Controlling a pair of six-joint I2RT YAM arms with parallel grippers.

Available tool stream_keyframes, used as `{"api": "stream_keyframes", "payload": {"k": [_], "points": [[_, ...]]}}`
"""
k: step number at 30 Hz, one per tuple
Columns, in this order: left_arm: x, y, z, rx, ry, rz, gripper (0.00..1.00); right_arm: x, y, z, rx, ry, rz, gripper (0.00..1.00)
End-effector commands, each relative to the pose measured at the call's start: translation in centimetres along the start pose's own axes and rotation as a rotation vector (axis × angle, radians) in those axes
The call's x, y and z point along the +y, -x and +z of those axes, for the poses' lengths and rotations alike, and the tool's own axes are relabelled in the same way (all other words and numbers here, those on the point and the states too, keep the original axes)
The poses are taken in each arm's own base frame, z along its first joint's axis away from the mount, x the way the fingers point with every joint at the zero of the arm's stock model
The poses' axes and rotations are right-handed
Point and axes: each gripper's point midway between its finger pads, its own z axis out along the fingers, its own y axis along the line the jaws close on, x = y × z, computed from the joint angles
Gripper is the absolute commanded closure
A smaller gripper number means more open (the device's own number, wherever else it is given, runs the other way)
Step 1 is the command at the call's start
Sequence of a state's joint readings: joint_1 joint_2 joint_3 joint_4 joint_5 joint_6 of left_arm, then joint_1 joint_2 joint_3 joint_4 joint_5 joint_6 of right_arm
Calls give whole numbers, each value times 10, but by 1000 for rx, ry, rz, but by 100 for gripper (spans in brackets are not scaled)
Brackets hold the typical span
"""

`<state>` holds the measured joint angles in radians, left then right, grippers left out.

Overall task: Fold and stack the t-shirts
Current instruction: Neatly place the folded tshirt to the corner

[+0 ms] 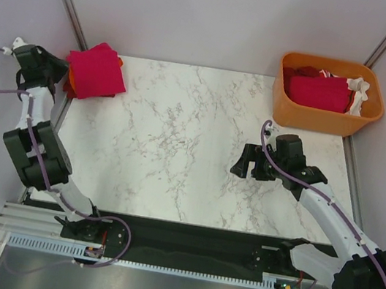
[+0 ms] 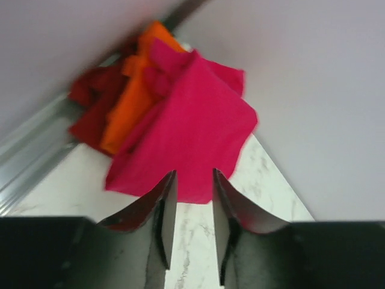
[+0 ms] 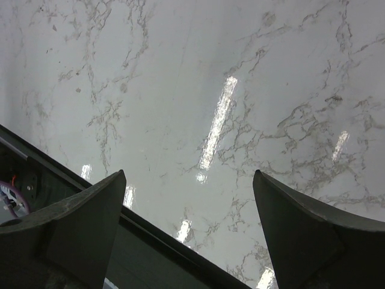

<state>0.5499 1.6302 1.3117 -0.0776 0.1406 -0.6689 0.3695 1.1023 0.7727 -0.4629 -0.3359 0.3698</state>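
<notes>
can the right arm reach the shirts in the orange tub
Probably yes: the right gripper hangs open over the marble tabletop, the open-topped orange tub holding the red shirt just beyond it, nothing between.

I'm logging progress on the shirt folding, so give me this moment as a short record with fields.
stack: pink t-shirt on top, orange t-shirt under it, dark red t-shirt at the pile's edge
stack place: far left corner of the table
tub: far right, holds red cloth and white cloth
left gripper: by the stack, jaws slightly apart, holding nothing
right gripper: wide open over bare marble, holding nothing
</notes>
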Motion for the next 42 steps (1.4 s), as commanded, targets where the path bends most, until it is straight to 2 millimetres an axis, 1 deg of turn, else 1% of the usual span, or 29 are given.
{"api": "stream_keyframes", "payload": {"k": [1,2,4,6,7,8,9,10,12,13,14,17,20,23,25,26,27,29,30,31,32,33,34,35,36,38,40,41,42], "points": [[-70,-30,30,122,-327,58,66,8,10,-4,-42,28,-26,5],[-84,-34,35,135,-359,71,67,7,10,-4,-41,23,-25,5],[-84,-52,52,176,-365,87,69,4,10,-2,-37,9,-23,5],[-94,-67,66,199,-368,120,69,1,7,1,-25,0,-19,5],[-88,-67,76,177,-311,129,69,0,7,1,-26,-7,-16,5],[-94,-67,79,176,-296,143,70,-1,7,2,-23,-11,-17,5],[-91,-67,87,163,-272,161,70,-2,7,3,-21,-13,-14,5],[-78,-72,98,157,-199,164,70,-3,6,3,-21,-17,-16,5],[-77,-67,106,123,-173,193,69,-3,6,2,-19,-22,-16,5],[-70,-67,113,103,-135,210,69,-3,6,2,-18,-22,-17,5],[-76,-63,115,80,-133,237,69,-4,4,2,-13,-28,-18,5],[-69,-58,130,26,-69,315,67,-6,5,2,-14,-36,-13,5],[-48,-53,149,-18,33,348,67,-4,7,4,-4,-32,-17,5],[-39,-51,160,-40,81,399,67,-4,11,6,6,-33,-19,5],[-28,-67,174,-4,86,432,67,-5,11,8,13,-42,-23,5],[-28,-65,177,-8,88,441,67,-6,12,10,15,-48,-23,5],[-15,-71,185,-3,123,442,66,-8,12,10,15,-52,-23,5],[-13,-66,191,-22,144,444,66,-9,11,13,26,-55,-21,5],[-4,-72,199,-19,171,447,65,-10,10,15,32,-56,-21,5],[-13,-62,202,-39,161,447,64,-10,10,16,35,-57,-21,5],[-12,-63,206,-35,165,457,61,-12,9,17,41,-60,-17,5],[-4,-69,216,-25,182,464,60,-12,8,18,45,-62,-14,5],[-16,-56,220,-58,166,463,59,-12,8,19,46,-60,-16,5],[-17,-54,222,-61,170,475,56,-13,7,21,53,-63,-13,5],[-8,-54,228,-71,197,475,53,-14,7,22,54,-63,-14,5],[-11,-45,231,-99,197,471,45,-15,7,24,62,-67,-12,5],[-14,-38,236,-119,185,463,41,-16,6,27,72,-71,-11,5],[-13,-37,238,-125,185,460,35,-17,5,28,76,-73,-10,5],[-19,-27,239,-149,173,454,32,-17,5,28,78,-72,-9,5]]}}
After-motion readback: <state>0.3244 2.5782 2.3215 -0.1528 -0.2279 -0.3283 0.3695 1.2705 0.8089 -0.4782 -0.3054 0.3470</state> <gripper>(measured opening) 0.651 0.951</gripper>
